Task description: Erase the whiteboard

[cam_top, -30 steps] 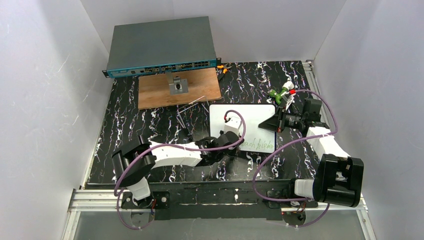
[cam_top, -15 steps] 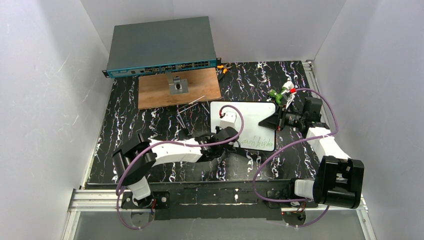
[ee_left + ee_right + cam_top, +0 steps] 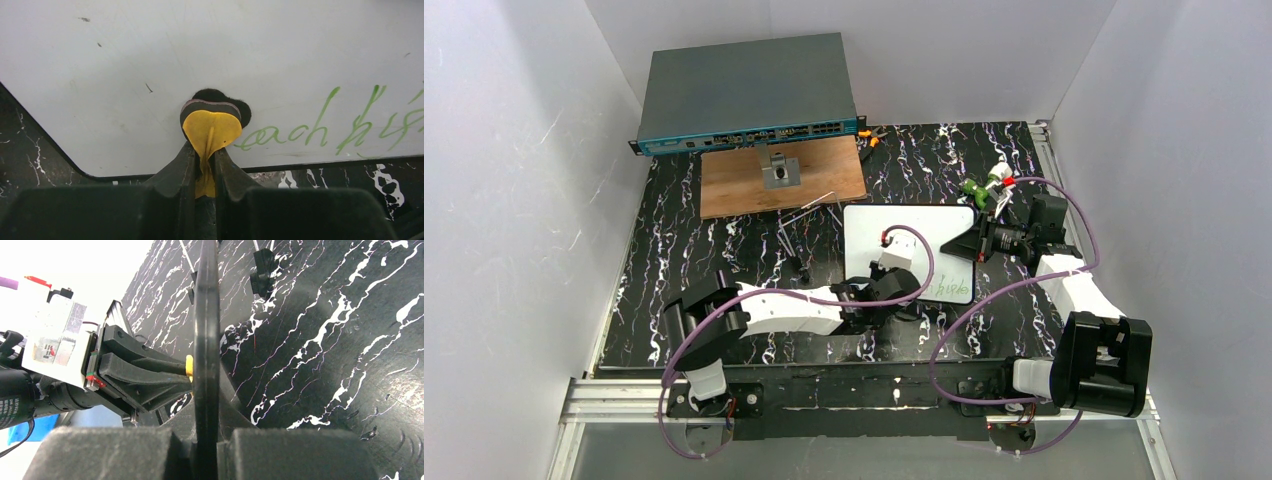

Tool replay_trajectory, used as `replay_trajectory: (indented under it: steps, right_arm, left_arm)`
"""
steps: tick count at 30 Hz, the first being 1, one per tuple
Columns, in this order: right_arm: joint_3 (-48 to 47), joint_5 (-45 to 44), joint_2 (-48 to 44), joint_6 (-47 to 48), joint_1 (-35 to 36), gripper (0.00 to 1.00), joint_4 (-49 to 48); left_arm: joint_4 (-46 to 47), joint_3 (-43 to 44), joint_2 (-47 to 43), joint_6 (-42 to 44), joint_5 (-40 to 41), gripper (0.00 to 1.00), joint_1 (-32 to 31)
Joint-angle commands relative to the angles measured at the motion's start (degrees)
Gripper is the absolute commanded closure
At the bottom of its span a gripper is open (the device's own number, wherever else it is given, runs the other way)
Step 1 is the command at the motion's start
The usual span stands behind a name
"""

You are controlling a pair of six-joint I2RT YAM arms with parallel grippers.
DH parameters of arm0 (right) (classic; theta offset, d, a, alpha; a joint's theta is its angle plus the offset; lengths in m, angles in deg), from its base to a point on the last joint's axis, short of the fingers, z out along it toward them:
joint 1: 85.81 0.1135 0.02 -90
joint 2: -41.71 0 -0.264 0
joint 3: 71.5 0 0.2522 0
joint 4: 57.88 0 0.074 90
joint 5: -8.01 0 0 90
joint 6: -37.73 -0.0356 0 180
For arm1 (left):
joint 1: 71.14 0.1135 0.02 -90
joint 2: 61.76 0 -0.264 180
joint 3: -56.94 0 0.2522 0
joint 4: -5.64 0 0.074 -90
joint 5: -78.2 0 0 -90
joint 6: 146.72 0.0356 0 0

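The whiteboard (image 3: 924, 228) is held tilted over the black marbled table, with green handwriting (image 3: 950, 287) along its near edge. My left gripper (image 3: 902, 292) is shut on a yellow eraser (image 3: 211, 127). The eraser's black felt pad (image 3: 215, 95) presses on the whiteboard (image 3: 200, 50) just left of the green handwriting (image 3: 320, 125). My right gripper (image 3: 956, 246) is shut on the board's right rim. In the right wrist view the rim (image 3: 206, 330) stands edge-on between the right gripper's (image 3: 206, 437) fingers, and the left gripper (image 3: 142, 374) shows beyond it.
A grey network switch (image 3: 744, 95) sits at the back, with a brown wooden panel (image 3: 754, 190) carrying a metal block (image 3: 780, 172) in front of it. A green-and-white object (image 3: 984, 184) lies behind the right gripper. Thin metal rods (image 3: 809, 205) and small black clips (image 3: 799, 268) lie left of the board.
My left gripper slid left along the board's near edge with the eraser, then back to the right. Less green writing shows in the top view. The right gripper has kept its hold.
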Motion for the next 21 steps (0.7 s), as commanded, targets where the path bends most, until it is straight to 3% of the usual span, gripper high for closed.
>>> replay_trajectory:
  steps: [1,9,17,21]
  right_arm:
    - [-1.2,1.8,-1.1,-0.1,0.5,0.99,-0.7]
    - [-1.2,1.7,-1.3,-0.2,0.5,0.99,-0.7]
    - [-1.2,1.6,-1.2,-0.1,0.5,0.99,-0.7]
    - [-1.3,1.5,-1.2,-0.1,0.5,0.99,-0.6]
  left_arm:
    - [-6.1,0.5,-0.1,-2.8,5.5,1.0,1.1]
    - [-7.3,-2.7,-3.6,-4.7,6.0,1.0,3.5]
    - [4.4,-2.5,-2.0,0.4,-0.7,1.0,-1.7]
    - [4.7,-0.8,-0.2,1.0,-2.5,1.0,-2.7]
